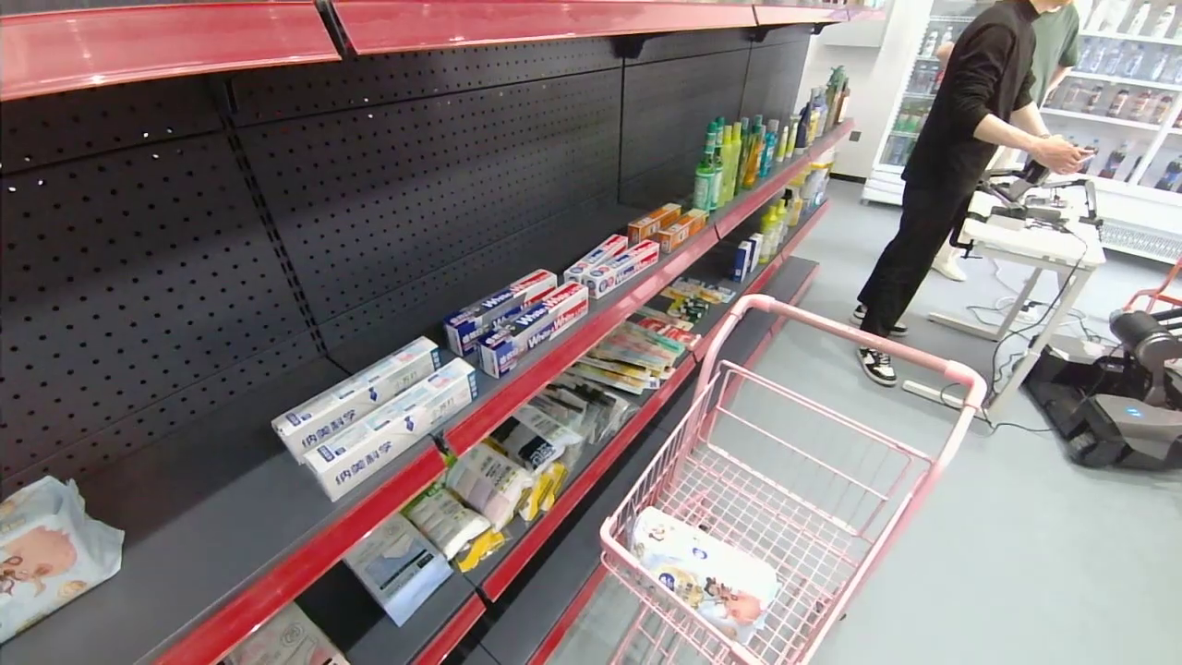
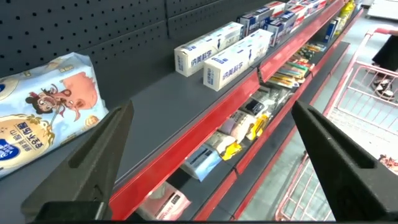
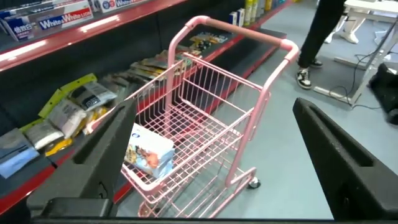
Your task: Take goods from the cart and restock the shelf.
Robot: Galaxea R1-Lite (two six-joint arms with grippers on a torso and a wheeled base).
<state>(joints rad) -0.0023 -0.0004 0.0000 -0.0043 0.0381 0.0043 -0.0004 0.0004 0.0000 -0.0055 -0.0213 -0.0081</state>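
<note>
Packs show only partly: shelf pack (image 1: 46, 554) cut off at the head view's lower-left edge, on the shelf (image 1: 212, 517); cart pack (image 1: 706, 577) at lower centre behind the wire of the pink cart (image 1: 859, 337); left gripper (image 2: 212, 107) and right gripper (image 3: 214, 102) both spread, empty.

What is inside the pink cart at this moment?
One soft pack with a cartoon print lies in the pink cart, at the end away from the handle; the rest of its wire floor is bare. Whatever lies beneath the pack is covered.
</note>
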